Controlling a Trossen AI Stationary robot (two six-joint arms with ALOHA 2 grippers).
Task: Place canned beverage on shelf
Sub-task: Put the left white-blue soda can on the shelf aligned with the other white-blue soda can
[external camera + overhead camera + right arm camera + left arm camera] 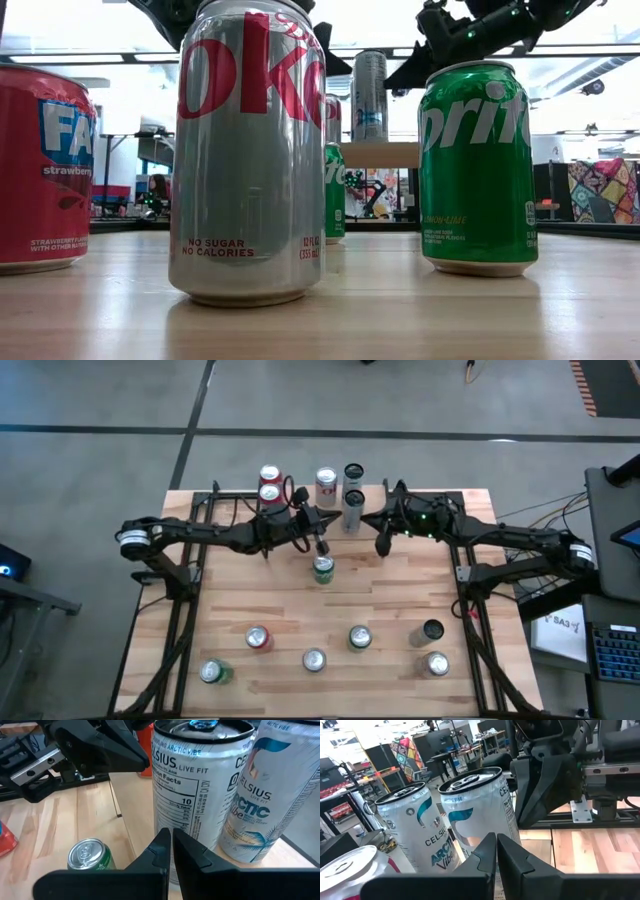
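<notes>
Cans stand in a loose row at the near end of the table [240, 600]: a green one [214, 673] at the near left, then a red one [258, 638], a silver one [314, 660], a green one [359, 638], a dark one [432, 631] and another silver one [437, 664]. In the low view the Coke can [248, 150] is so close that its top is cut off, and it hides much of the table behind it.

Farther in, one green can [322, 569] stands alone in the middle. The left gripper [321, 546] hangs just past it with its fingers pressed together, holding nothing. The right gripper [382, 546] hangs near it, fingers also pressed together and empty.

At the far edge is the shelf [378, 154] (from above the arms cover most of it). On it stand two tall white cans [352, 510], a silver can [326, 488] and red cans [270, 488]. Whether the red cans are on the shelf or beside it is hard to tell.
</notes>
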